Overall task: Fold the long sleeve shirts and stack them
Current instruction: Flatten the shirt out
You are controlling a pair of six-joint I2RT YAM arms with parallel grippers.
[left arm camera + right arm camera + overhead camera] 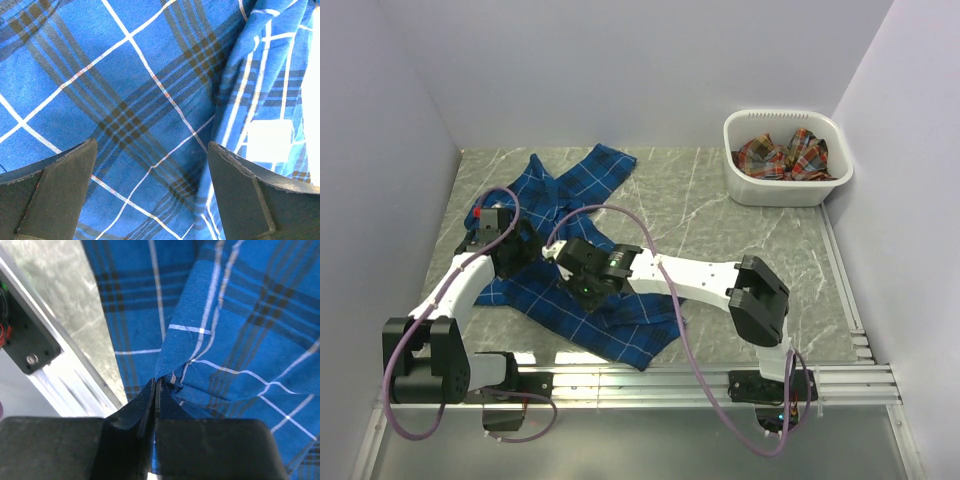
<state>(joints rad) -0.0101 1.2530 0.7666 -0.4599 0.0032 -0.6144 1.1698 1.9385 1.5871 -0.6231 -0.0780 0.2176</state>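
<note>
We see the blue shirt [610, 330] lying crumpled on the grey marbled bench [740, 230]. It is left of centre, with one sleeve reaching toward the back wall and its body bunched toward the near edge. Our left hand [151, 145] hangs low over the shirt's left part with its fingers [65, 185] spread wide apart. Between them we see only flat plaid cloth, and nothing is gripped. At the right of that wrist view the cloth rises in a fold, with a white patch [270, 140] on the fabric there. Our right hand [155, 382] reaches in from the right across the shirt's middle. Its pads are pressed together and clamped on a raised ridge of the blue cloth, close to where the shirt's edge meets bare bench. In the top view the two hands sit near each other over the garment. The red-orange shirt [783, 155] lies heaped inside the white basket [788, 190] at the far right corner, well apart from the blue one.
</note>
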